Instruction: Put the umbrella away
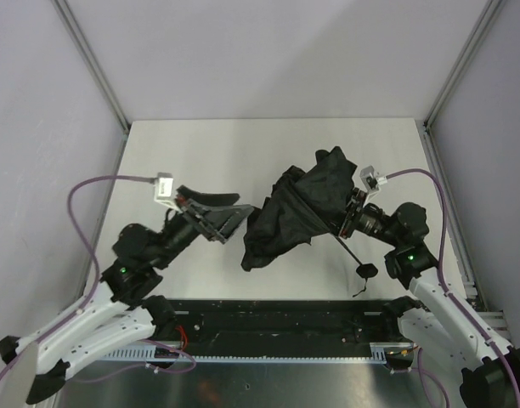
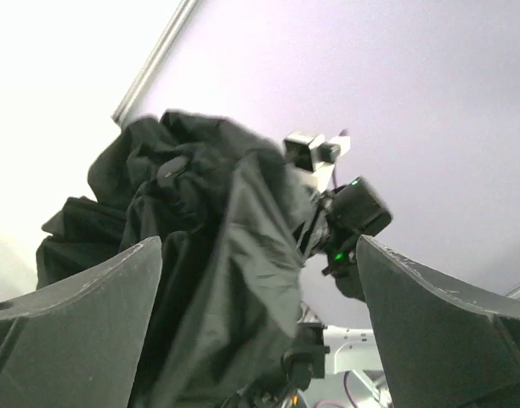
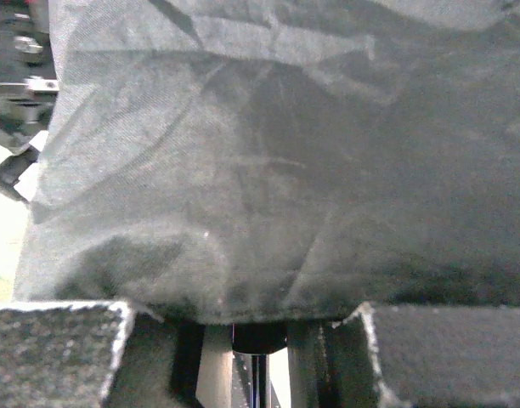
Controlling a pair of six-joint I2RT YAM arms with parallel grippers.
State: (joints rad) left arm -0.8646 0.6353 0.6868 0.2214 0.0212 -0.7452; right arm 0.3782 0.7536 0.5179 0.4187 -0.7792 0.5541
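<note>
One risk I see: my right gripper [image 1: 343, 223] pinches the crumpled black fabric umbrella [image 1: 290, 212], and the wide-spread left gripper [image 1: 230, 212] could snag loose cloth, twisting it free.

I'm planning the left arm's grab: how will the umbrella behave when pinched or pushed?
The umbrella hangs in loose crumpled folds, so its fabric will probably flop and give rather than push back. The weave looks smooth, so a pinch might slip. Its thin shaft looks rigid and is likely the firmer hold.
</note>
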